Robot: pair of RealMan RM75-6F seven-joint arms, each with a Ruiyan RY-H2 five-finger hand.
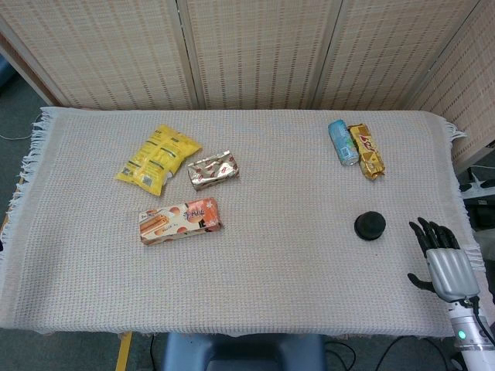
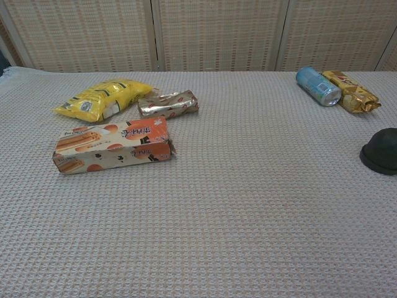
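**Desk:** What does the frame show at the right edge of the table?

**Photographer:** The right hand (image 1: 442, 259) hovers at the near right edge of the woven cloth (image 1: 294, 270), fingers spread and pointing away, holding nothing. The thing nearest it is a black round object (image 1: 370, 226), lying on the cloth just to the left of the hand and apart from it. The left hand is in neither view.

**Desk:** What could go wrong from here?

**Photographer:** My reading only: the black piece looks low and domed, so spread fingers may slide over its top or push it along the cloth instead of closing round it. The hand also sits at the fringed border (image 1: 464, 205); fingers dragging there might catch the weave and pull the cloth, shifting everything on it. Farther back, the blue can (image 1: 343, 142) lies on its side, touching or nearly touching the gold snack packet (image 1: 366, 151); a knock could set it rolling.

**Desk:** And the count?

**Photographer:** Six items on the cloth. One black round object, near right. One blue can and one gold packet, side by side, far right. One yellow bag (image 1: 157, 158), far left. One silver wrapped bar (image 1: 213, 170), just right of the bag. One orange biscuit box (image 1: 179, 220), nearer than both. One hand visible. A woven screen (image 1: 255, 50) stands behind.
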